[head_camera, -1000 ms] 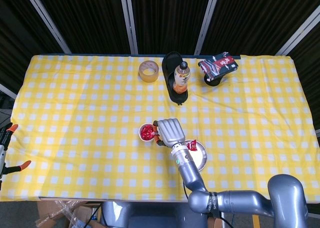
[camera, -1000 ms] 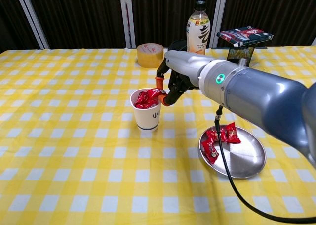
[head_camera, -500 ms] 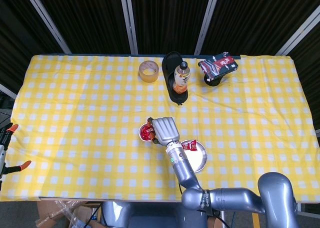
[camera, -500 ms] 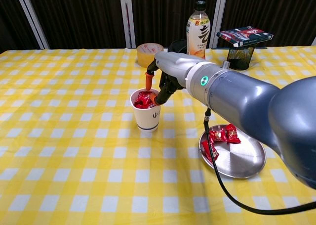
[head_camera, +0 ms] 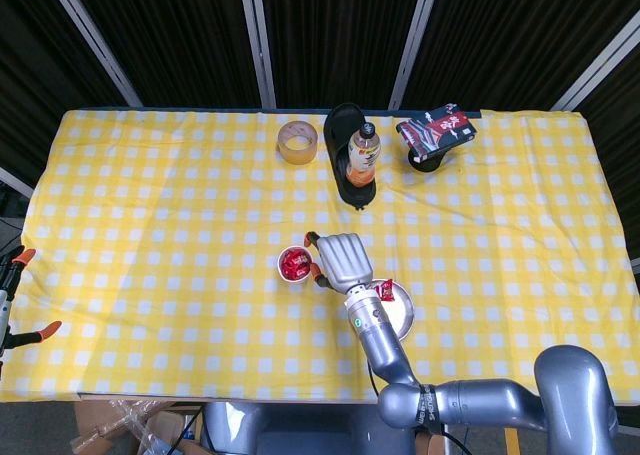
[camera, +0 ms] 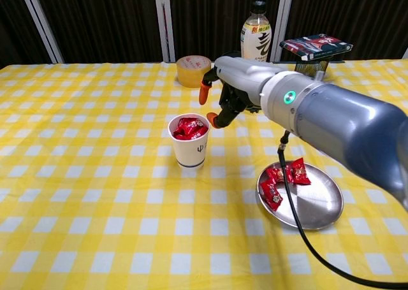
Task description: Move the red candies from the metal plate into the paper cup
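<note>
I see the red candies (camera: 282, 177) still on the metal plate (camera: 319, 206) near the table's (camera: 83, 194) front edge, shiny wrappers bunched at its far-left rim; more fill the paper cup (camera: 189, 142) just left of it. My right hand (camera: 224, 92) hovers beside the cup's right rim, fingers spread, holding nothing. Left hand is at the far-left edge of view. Toward the back edge stand a tape roll (camera: 193, 71), a bottle (camera: 255, 36) and a mesh holder (camera: 310, 72).

Tape roll (head_camera: 297, 141), bottle (head_camera: 363, 154), mesh holder (camera: 312, 68)
</note>
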You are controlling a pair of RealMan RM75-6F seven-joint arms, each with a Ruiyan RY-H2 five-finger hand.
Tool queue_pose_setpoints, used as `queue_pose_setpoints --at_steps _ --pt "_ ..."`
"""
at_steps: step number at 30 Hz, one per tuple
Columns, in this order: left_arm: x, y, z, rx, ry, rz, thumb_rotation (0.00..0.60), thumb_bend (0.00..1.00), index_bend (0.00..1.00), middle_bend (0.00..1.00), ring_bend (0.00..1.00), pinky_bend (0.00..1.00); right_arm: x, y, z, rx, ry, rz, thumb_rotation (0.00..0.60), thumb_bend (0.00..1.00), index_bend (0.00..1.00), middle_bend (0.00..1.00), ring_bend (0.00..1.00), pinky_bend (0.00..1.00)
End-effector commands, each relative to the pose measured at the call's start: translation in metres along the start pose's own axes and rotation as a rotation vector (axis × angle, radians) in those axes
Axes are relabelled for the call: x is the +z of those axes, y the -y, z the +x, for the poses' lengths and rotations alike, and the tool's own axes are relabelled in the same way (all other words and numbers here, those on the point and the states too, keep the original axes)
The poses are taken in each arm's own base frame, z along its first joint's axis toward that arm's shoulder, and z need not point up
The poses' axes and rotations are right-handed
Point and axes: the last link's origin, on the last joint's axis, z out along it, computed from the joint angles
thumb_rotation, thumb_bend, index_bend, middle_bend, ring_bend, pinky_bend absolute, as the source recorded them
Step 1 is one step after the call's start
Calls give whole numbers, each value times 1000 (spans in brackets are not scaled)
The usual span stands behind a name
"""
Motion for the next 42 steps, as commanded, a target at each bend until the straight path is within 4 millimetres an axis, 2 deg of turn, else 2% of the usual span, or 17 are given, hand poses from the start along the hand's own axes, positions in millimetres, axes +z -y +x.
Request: queue_pose_setpoints --at_steps 1,5,11,18,28,42 --pt "0 0 0 0 -2 -1 600 46 0 0 0 0 -16 -16 4 0 1 -17 600 501 374 886 902 897" --pt "0 -1 0 5 -7 -3 600 46 0 0 0 0 -36 -32 -4 -21 57 -39 600 479 374 886 902 897" --pt "-1 -1 0 8 -19 -5 600 46 0 0 0 0 -59 -47 -22 -35 127 -53 600 429 374 886 902 897" --pt "-3 -1 0 9 -31 -6 600 46 0 0 0 0 -76 -54 -36 -27 162 -69 600 389 374 886 902 897" --pt "-4 -1 0 14 -36 -10 600 46 0 0 0 0 -86 -62 -50 -39 203 -93 600 371 340 886 902 897" --pt "-3 0 -1 19 -35 -7 600 46 0 0 0 0 -81 -69 -55 -30 213 -118 600 369 315 886 902 897"
